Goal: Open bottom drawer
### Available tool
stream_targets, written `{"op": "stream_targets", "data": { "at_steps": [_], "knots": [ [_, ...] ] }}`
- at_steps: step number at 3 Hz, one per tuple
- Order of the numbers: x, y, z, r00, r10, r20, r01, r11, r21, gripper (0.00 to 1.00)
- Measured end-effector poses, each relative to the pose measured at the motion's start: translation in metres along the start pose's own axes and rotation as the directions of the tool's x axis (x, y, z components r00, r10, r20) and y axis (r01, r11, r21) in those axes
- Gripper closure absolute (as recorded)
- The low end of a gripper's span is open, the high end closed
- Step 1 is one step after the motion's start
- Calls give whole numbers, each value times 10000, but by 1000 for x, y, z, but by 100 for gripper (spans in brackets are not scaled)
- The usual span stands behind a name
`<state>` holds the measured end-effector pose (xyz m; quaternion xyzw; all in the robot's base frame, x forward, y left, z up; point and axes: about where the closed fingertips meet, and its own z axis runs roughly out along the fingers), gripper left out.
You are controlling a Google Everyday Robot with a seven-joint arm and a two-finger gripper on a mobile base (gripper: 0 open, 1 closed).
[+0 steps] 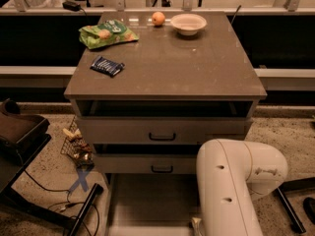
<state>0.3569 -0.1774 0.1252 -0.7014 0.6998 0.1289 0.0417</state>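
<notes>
The cabinet [165, 63] has three pale drawers. The top drawer [197, 131] and middle drawer [128, 163] each show a small black bar handle. Below them the bottom drawer [147, 203] stands pulled out toward me, and its shallow grey tray shows from above. Its front and handle lie at the frame's bottom edge and I cannot make them out. My white arm [231, 191] fills the lower right, beside the tray's right side. A finger of my gripper shows at the frame's bottom edge, just left of the arm; the rest is out of view.
On the cabinet top lie a green snack bag [107, 33], a blue packet [107, 66], an orange fruit [158, 18] and a white bowl [188, 23]. A dark chair [19, 136], cables and a small wire basket [76, 144] are on the floor at left.
</notes>
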Motion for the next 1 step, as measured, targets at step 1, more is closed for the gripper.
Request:
{"op": "stream_targets", "data": {
  "at_steps": [1],
  "knots": [
    [0, 0, 0, 10000, 0, 0, 0, 10000, -1, 0]
  ]
}}
